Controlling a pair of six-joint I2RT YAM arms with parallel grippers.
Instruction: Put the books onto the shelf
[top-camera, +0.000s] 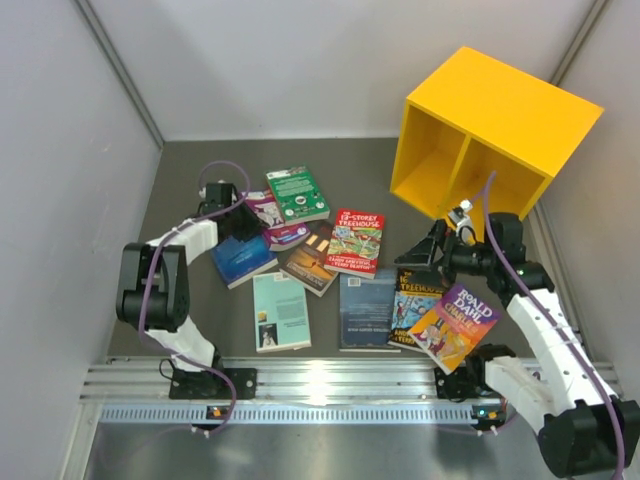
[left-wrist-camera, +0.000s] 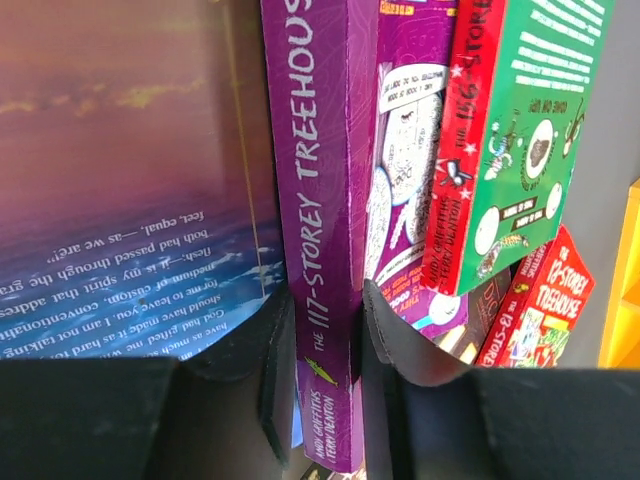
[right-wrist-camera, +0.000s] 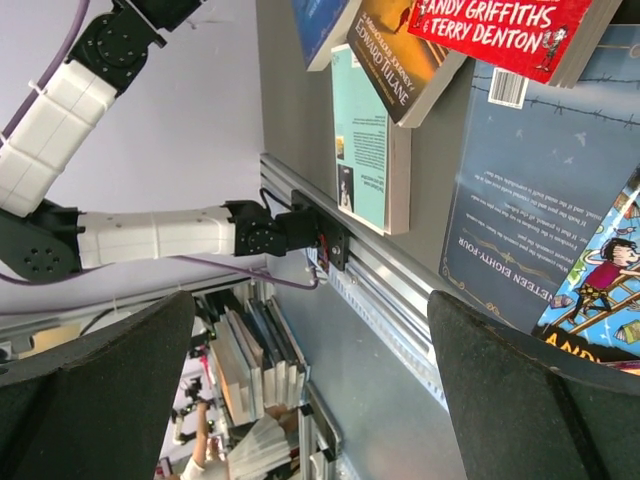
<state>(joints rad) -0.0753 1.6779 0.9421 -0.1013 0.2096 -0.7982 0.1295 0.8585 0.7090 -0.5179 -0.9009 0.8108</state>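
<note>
Several books lie spread on the grey table. My left gripper (top-camera: 238, 222) (left-wrist-camera: 328, 370) is shut on the spine of the purple "117-Storey Treehouse" book (left-wrist-camera: 320, 200) (top-camera: 270, 215), one finger pressed on each side. The purple book rests over a blue book (top-camera: 243, 258) (left-wrist-camera: 120, 200), with a green book (top-camera: 297, 193) (left-wrist-camera: 520, 120) beside it. The yellow shelf (top-camera: 500, 110) stands at the back right, its two compartments facing the books. My right gripper (top-camera: 420, 255) (right-wrist-camera: 315, 390) hangs open and empty over the black-and-blue Treehouse book (top-camera: 367, 308) (right-wrist-camera: 530, 210), just in front of the shelf.
A red "13-Storey Treehouse" book (top-camera: 355, 240), a brown one (top-camera: 312, 262), a teal one (top-camera: 280, 310) (right-wrist-camera: 365, 140) and an orange Roald Dahl (top-camera: 455, 325) lie nearby. The metal rail (top-camera: 330, 385) runs along the near edge. Grey walls close in left and right.
</note>
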